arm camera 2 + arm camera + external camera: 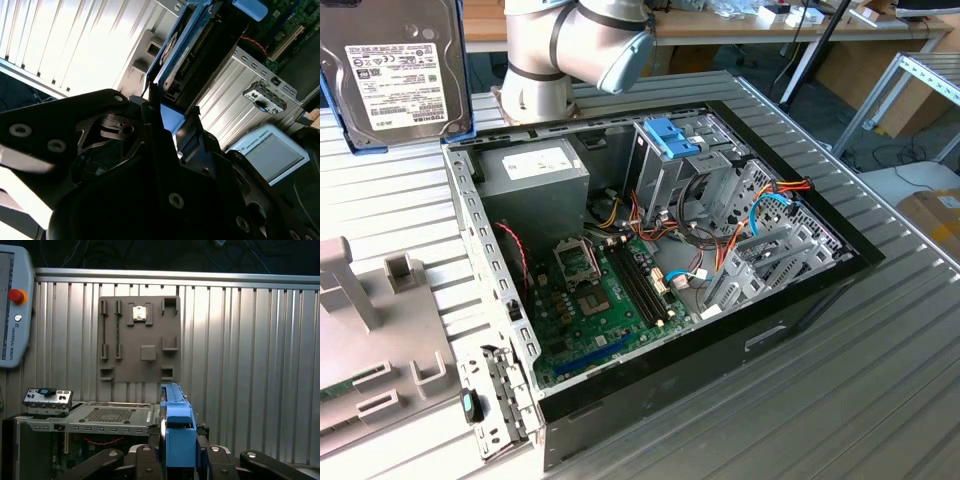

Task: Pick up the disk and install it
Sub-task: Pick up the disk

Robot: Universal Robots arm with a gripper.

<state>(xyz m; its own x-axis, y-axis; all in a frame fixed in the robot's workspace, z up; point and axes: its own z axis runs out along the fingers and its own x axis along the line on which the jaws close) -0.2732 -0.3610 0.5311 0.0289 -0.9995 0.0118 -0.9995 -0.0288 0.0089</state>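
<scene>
gripper [177, 461] clamped on disk [395, 70]; long axis upright, label face toward the exterior view.

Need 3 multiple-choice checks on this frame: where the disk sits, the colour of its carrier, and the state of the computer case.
1. Where is the disk?
A) slotted inside the computer case
B) in the pincer, outside the case
C) in a person's hand

2. What colour is the disk's carrier?
A) red
B) blue
C) yellow

3. How is the computer case?
A) open, with the circuit board exposed
B) closed by a side panel
C) turned upside down

Answers:
1 B: in the first wrist view the pincer clamps the disk edge-on, apart from the case.
2 B: the carrier is bright blue in both wrist views.
3 A: the exterior view looks straight into the case at the board and cables.
</scene>
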